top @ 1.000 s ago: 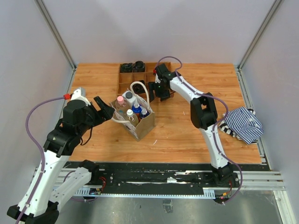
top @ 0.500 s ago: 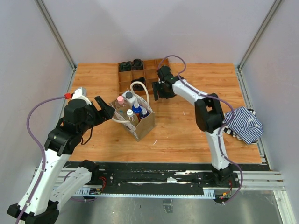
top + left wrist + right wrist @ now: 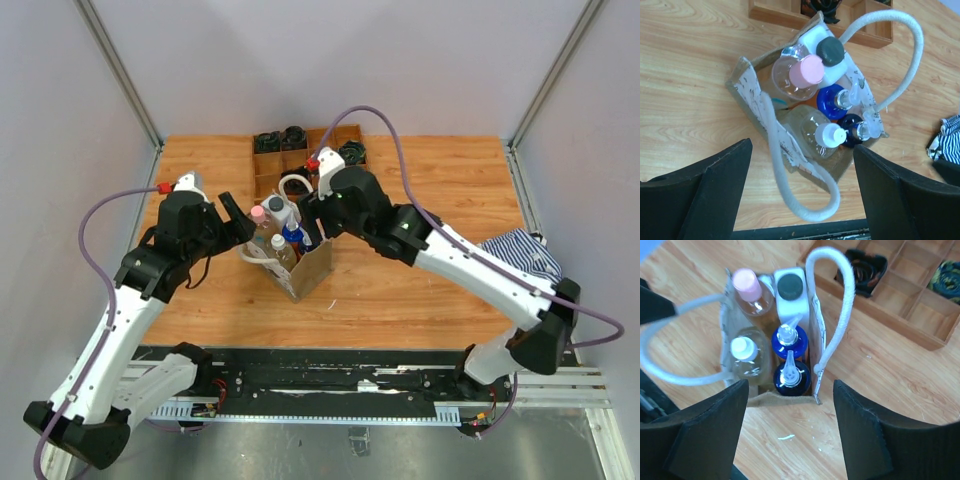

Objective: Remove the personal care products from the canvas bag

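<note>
Top view: I find the canvas bag (image 3: 312, 268) upright on the table (image 3: 420, 290), bottles (image 3: 283, 215) inside.
Left wrist: left gripper (image 3: 801, 149) spread wide, holding nothing.
Right wrist: right gripper (image 3: 790, 385) apart over the blue bottles (image 3: 790, 340) (pump-topped), empty.

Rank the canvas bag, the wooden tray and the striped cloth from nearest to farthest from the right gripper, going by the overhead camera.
From the right gripper, in the top external view:
1. Canvas bag: directly below the gripper, near the centre.
2. Wooden tray: just behind the bag, on the far side.
3. Striped cloth: far off to the right, plainly the farthest.
</note>
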### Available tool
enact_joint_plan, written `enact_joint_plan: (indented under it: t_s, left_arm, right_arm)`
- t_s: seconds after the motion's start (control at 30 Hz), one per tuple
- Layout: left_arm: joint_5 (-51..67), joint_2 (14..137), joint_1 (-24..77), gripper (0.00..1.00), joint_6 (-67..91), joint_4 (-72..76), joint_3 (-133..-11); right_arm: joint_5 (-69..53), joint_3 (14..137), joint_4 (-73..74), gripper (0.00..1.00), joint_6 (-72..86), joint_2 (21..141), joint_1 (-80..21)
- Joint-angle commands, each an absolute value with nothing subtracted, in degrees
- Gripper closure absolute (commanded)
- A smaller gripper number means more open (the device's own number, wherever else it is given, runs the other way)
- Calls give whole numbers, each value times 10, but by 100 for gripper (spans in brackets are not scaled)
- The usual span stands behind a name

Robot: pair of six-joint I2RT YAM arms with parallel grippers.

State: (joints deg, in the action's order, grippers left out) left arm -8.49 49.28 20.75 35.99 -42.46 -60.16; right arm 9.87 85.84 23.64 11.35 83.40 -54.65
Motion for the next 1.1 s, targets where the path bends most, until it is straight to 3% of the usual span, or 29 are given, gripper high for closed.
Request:
enact_joint_plan:
  t_s: [0.0, 0.53, 0.73, 0.77, 0.83, 0.87, 0.93, 1.07]
  left_arm:
    - [-85, 524, 205, 13, 344, -403, -664]
    - [-80, 507, 205, 12, 342, -415, -690]
    - [-77, 508, 206, 12, 338, -415, -686]
    - [-78, 508, 205, 12, 337, -414, -687]
    - [-79, 508, 205, 12, 336, -413, -686]
    - [-78, 508, 206, 12, 336, -412, -685]
    - [-77, 510, 205, 12, 336, -412, -685]
    - [-72, 510, 205, 12, 336, -406, -680]
  right_arm:
    - [79, 852, 259, 31, 84, 900, -552]
    - [53, 879, 264, 36, 69, 1029, -550]
    - [59, 936, 355, 37, 71, 1096, -550]
    - [60, 946, 368, 45, 70, 1102, -550]
    - [65, 969, 385, 73, 66, 1108, -550]
    - [69, 984, 393, 81, 61, 1107, -550]
    - [83, 1019, 408, 90, 53, 1095, -551]
    - [102, 1080, 407, 95, 42, 1030, -551]
